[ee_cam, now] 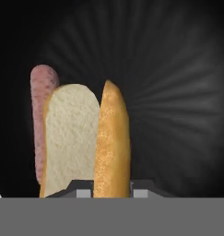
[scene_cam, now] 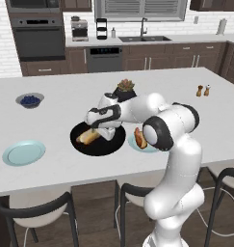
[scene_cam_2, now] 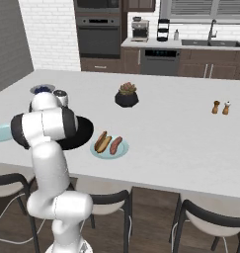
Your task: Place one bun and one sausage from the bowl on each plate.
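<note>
In the wide, matte black bowl (ee_cam: 178,92), the gripper (ee_cam: 112,188) straddles a split bun's (ee_cam: 85,138) golden crust edge, jaws apart; a smooth pink sausage (ee_cam: 41,115) lies just beside its crumbly white face.

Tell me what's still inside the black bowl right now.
In the black bowl lie one bun and one sausage, side by side, touching. The pincer hovers low over the bun, and the hand covers part of the bowl's floor in the base views.

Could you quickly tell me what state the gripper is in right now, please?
Gripper: down in the black bowl, fingertips on either side of the bun; whether it is closed on it cannot be told.
</note>
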You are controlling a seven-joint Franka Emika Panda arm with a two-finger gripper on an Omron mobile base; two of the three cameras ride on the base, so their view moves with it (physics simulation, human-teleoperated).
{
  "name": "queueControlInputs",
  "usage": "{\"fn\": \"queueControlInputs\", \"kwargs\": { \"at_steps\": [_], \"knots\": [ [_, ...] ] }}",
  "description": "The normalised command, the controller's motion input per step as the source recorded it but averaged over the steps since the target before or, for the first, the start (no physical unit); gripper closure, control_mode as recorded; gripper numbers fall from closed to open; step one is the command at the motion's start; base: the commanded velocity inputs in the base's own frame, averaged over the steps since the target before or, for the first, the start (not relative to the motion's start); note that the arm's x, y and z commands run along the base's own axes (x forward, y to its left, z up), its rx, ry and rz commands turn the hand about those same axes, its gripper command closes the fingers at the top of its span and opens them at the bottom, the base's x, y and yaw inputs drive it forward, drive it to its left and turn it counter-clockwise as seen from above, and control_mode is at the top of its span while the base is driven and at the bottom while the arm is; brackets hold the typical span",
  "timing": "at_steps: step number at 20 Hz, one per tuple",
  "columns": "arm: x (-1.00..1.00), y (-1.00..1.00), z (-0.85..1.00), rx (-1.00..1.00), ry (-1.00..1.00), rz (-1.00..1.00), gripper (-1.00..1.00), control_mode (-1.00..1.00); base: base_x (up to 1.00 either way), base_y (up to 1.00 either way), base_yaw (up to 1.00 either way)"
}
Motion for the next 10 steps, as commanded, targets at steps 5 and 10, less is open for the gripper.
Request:
{"fn": "queueControlInputs", "kwargs": {
  "at_steps": [5, 10],
  "knots": [
    [-0.56, -0.89, 0.56, 0.00, 0.00, -0.09, 1.00, -1.00, 0.00, 0.00, 0.00],
    [-0.41, -0.47, 0.58, 0.00, 0.00, -0.21, 1.00, -1.00, 0.00, 0.00, 0.00]
  ]
}}
